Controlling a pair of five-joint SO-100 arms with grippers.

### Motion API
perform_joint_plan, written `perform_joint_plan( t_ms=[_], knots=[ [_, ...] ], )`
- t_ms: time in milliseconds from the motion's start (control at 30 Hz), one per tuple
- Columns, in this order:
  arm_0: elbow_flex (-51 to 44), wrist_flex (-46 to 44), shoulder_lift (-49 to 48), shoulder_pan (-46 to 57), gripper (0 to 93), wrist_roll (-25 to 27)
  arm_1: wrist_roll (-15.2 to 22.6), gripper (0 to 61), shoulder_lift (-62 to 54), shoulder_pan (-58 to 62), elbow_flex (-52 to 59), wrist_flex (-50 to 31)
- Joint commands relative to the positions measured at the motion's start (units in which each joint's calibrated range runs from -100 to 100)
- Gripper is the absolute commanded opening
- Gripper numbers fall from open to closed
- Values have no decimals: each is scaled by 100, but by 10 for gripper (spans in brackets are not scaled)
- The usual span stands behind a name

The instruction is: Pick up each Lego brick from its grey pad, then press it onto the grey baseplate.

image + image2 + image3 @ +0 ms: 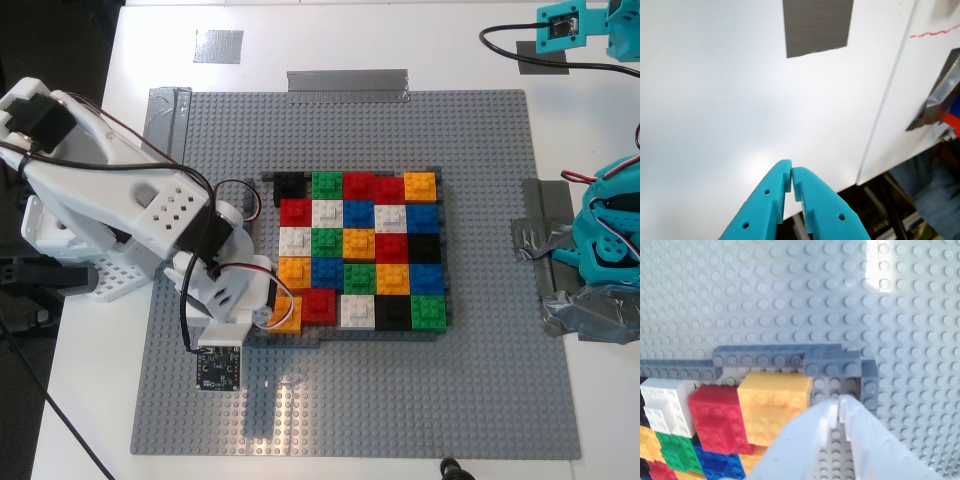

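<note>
The orange Lego brick sits in the mosaic's corner nearest the white arm, beside a red brick, inside the dark-grey frame on the grey baseplate. My second gripper, white, is shut with nothing between its fingers. It hangs just beside the orange brick, over the frame. My first gripper, teal, is shut and empty above the white table, with a grey pad ahead of it. Another grey pad lies bare at the exterior view's top left.
Long grey tape strips hold the baseplate's edges, and crumpled tape lies by the teal arm's base. A black cable loops at the exterior view's top right. The table edge runs close to my first gripper.
</note>
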Motion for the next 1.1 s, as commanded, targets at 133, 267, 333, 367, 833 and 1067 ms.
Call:
perform_joint_plan(
  t_ms=[133,267,333,367,833,1067],
  knots=[
    [-5,-51,-196,-25,0,25,-176,1,358,226,-298,-701],
    [-5,-51,-187,-33,0,25,-240,1,435,59,-317,-791],
    [-5,-51,-179,-33,0,25,-274,1,478,-64,-326,-693],
    [-5,-51,-179,-33,0,25,-303,1,478,-137,-326,-669],
    [-5,-51,-179,-33,0,25,-870,1,616,-1000,-985,235],
    [-5,-51,-179,-33,0,25,-914,1,607,-1138,-1075,178]
  ],
)
